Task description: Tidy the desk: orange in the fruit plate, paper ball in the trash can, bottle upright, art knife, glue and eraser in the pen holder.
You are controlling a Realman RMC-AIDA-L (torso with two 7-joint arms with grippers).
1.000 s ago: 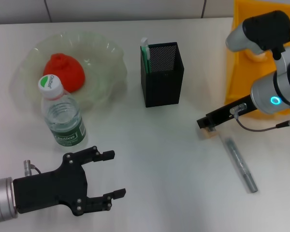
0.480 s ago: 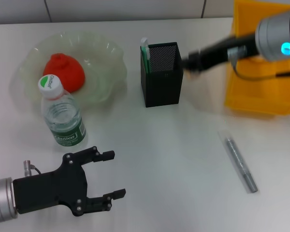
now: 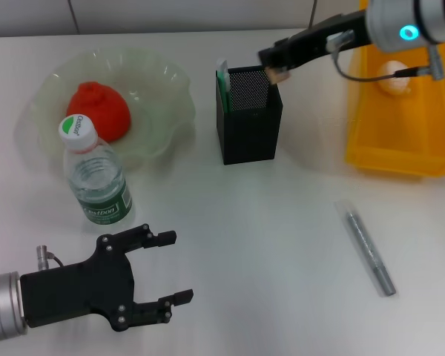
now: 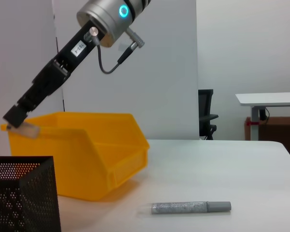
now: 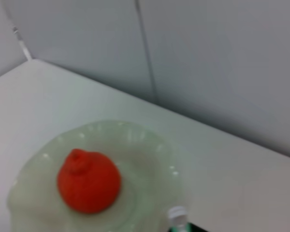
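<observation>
Your right gripper [image 3: 274,67] now hangs over the far right corner of the black mesh pen holder [image 3: 248,115], its fingers closed narrowly on the small pale eraser [image 3: 277,73]; a second ago it was low on the tabletop toward the right edge, and half a second ago it was just right of the holder's rim, so it has risen and swung in toward the far edge. From the left wrist view you can see the eraser [image 4: 24,129] held above and apart from the holder [image 4: 21,193], not yet inside it.

The green and white glue stick [image 3: 222,85] stands in the holder's far left corner, as before; the grey art knife [image 3: 367,248] lies where it lay, toward the near right of the tabletop; the orange [image 3: 98,110] sits in the clear fruit plate [image 3: 156,81] by the far left corner; the bottle [image 3: 95,174] stands upright just at the plate's near rim; the yellow bin [image 3: 397,141] on the right edge holds the pale paper ball [image 3: 395,76].

Your left gripper [image 3: 144,278] has not moved; it rests near the near left corner with its fingers spread wide, holding nothing.
</observation>
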